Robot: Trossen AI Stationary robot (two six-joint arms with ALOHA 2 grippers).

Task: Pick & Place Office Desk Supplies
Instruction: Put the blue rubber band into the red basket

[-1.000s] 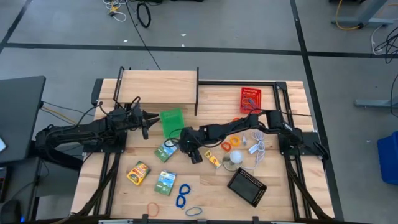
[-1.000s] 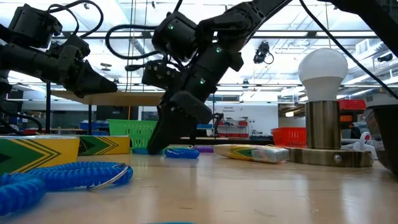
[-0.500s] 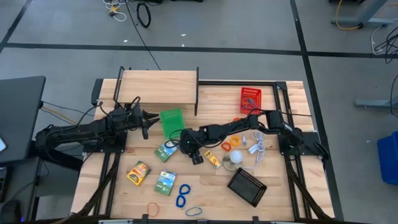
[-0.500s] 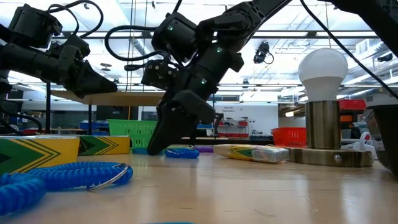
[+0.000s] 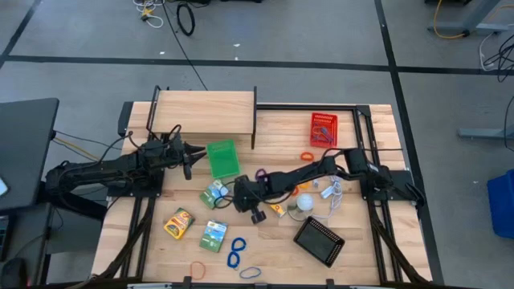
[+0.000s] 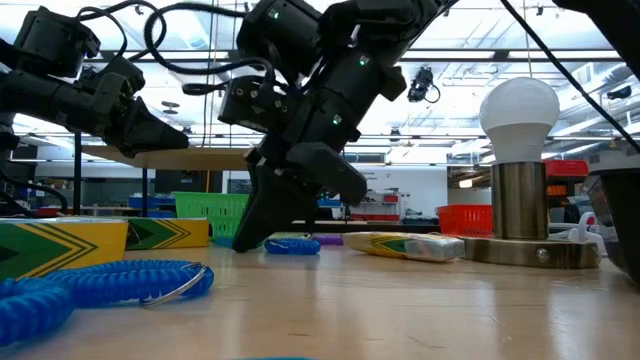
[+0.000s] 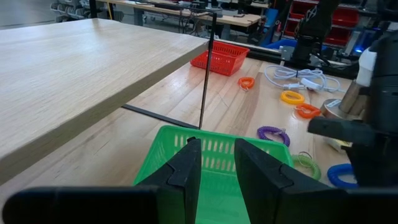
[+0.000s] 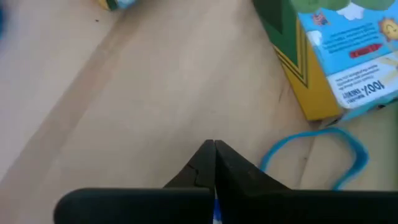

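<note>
Robotics lab or workshop, wooden table (image 5: 273, 233) standing on grey concrete floor (image 5: 321, 32) marked with dark tape lines, cables (image 5: 186, 18) lying loose, ceiling lights (image 6: 560, 90) shining over far workbenches (image 7: 186, 7)

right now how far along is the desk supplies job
Little looks done: the green basket appears empty. In hand: the right claw is shut low over the table beside a thin blue loop; whether it caught anything is unclear. The left claw hangs open over the green basket. Left: packets, blue loops, a purple loop.
</note>
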